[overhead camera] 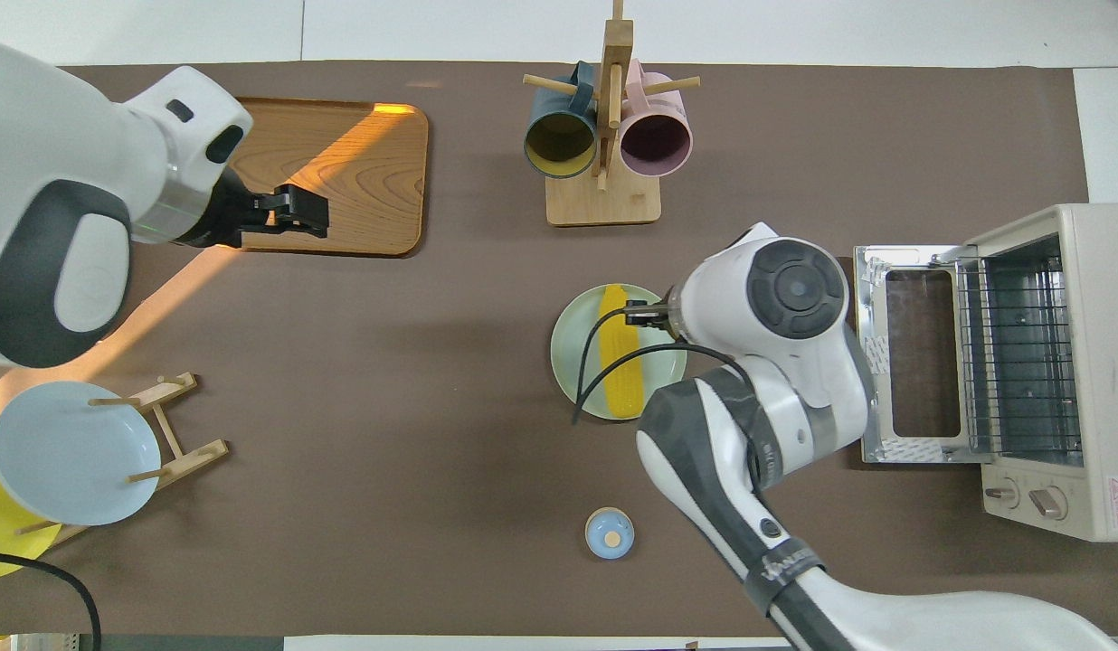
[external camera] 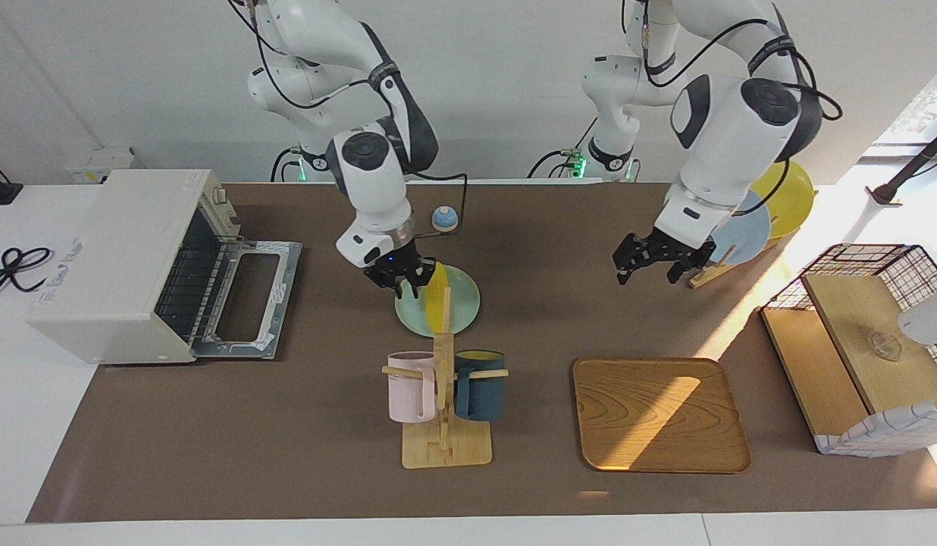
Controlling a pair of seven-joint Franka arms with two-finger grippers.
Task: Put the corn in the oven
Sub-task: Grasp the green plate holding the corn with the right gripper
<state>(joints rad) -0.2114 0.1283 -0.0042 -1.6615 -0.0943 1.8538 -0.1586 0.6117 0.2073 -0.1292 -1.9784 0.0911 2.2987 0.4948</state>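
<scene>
The yellow corn (external camera: 438,292) lies on a pale green plate (external camera: 462,303) at the middle of the table; it also shows in the overhead view (overhead camera: 618,357). My right gripper (external camera: 405,288) is open, low over the plate's edge toward the oven, just beside the corn and holding nothing; the overhead view (overhead camera: 639,315) shows it too. The off-white oven (external camera: 104,265) stands at the right arm's end of the table, its door (external camera: 245,299) folded down open and the wire rack (overhead camera: 1011,362) showing. My left gripper (external camera: 654,262) is open and empty, in the air near the wooden tray.
A mug tree (external camera: 443,394) with a pink mug and a dark blue mug stands farther from the robots than the plate. Beside it lies a wooden tray (external camera: 658,413). A wire basket with boards (external camera: 863,341), a plate rack (overhead camera: 71,452) and a small blue knob (external camera: 444,218) are also there.
</scene>
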